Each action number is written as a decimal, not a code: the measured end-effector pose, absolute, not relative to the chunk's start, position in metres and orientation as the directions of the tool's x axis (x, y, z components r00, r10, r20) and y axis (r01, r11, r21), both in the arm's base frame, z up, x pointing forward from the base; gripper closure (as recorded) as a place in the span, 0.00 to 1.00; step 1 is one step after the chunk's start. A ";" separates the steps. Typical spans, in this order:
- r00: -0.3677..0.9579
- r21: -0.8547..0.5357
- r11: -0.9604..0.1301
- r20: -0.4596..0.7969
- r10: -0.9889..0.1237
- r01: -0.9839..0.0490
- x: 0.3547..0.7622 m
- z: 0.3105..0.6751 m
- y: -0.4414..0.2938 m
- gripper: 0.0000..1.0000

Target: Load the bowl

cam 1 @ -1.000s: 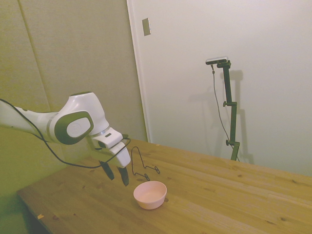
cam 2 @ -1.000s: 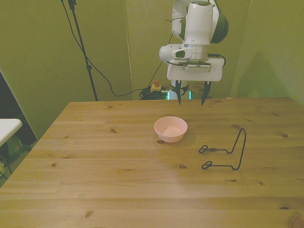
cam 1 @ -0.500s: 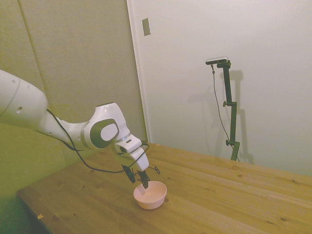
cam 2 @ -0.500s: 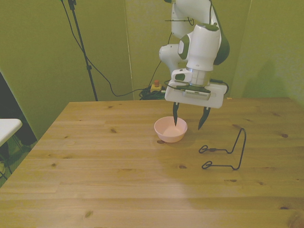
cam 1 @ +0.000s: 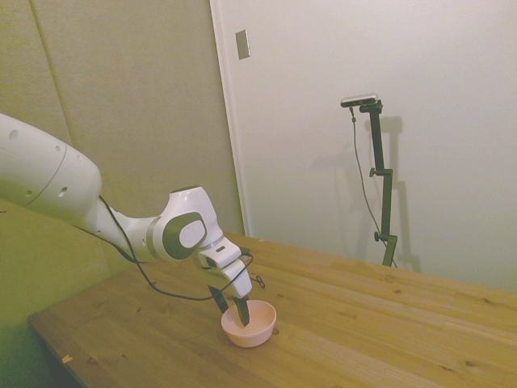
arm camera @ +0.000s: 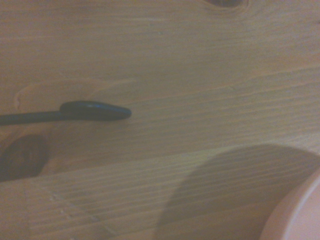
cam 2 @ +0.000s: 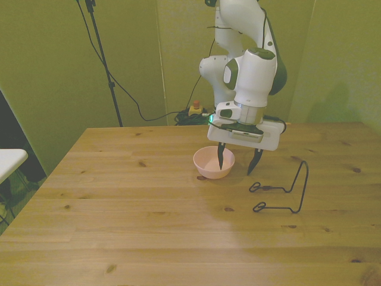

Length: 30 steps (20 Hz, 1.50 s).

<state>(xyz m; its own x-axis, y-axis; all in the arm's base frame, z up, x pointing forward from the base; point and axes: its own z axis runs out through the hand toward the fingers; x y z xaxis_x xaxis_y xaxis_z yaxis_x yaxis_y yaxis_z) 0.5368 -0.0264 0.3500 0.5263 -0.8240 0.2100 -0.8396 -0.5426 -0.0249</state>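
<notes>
Gripper [cam 2: 237, 161] lowered to the smooth round pink bowl [cam 2: 209, 162], fingers spread astride its rim, thin black wire rack [cam 2: 284, 189] beside

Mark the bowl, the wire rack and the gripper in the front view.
bowl [cam 2: 206, 164]: front view, outer wall on the view's left.
wire rack [cam 2: 305, 186]: front view, upright loop's right side.
gripper [cam 2: 237, 163]: front view, midway between the open fingertips straddling the bowl's rim.

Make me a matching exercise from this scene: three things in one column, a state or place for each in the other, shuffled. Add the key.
Things:
1. bowl
2. wire rack
3. gripper

States or places:
A. black, standing toward the front view's right
B. open, one finger inside a rim and one outside
C. pale pink, resting on the table

Pairs: 1-C, 2-A, 3-B
</notes>
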 end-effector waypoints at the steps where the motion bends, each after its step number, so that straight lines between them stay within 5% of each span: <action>1: 0.526 -0.026 -0.542 0.210 -0.824 -0.840 0.537 0.350 -0.027 1.00; 22: 0.562 -0.082 -0.577 0.152 -0.813 -0.813 0.537 0.363 -0.043 1.00; 30: 0.603 -0.259 -0.597 0.062 -0.795 -0.760 0.522 0.431 -0.056 1.00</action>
<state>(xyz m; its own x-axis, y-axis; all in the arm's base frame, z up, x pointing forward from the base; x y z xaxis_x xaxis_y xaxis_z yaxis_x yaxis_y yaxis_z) 0.5223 -0.0558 0.4305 0.6034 -0.7950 0.0619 -0.7595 -0.5967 -0.2590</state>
